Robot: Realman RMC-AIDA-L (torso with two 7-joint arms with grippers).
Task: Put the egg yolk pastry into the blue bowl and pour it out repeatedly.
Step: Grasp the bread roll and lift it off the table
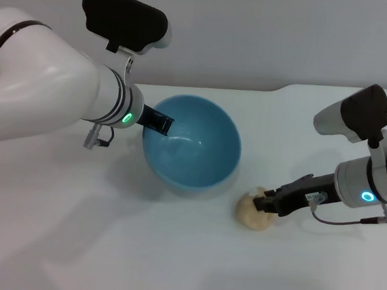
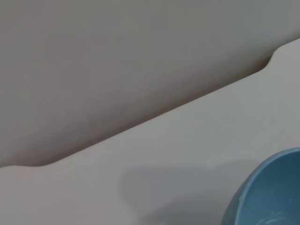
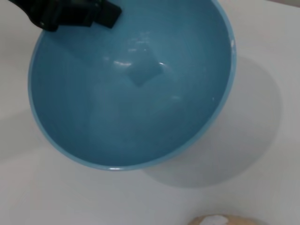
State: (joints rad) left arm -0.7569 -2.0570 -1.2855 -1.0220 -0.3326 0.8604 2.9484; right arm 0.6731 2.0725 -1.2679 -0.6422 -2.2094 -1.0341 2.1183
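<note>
A white worktop carries the scene. The left gripper clamps the far-left rim of the blue bowl, one dark finger reaching inside the wall, and holds the bowl tipped so its open mouth faces right and toward the camera — the hollow is bare in the right wrist view. To the right of the bowl and a little nearer, just beside its rim but apart from it, the egg yolk pastry lies on the worktop. The right gripper comes in low from the right, its dark fingers closing on the pastry's right side. In the left wrist view only a slice of the bowl's rim shows, with the worktop's far edge and a grey wall behind — nothing else.
</note>
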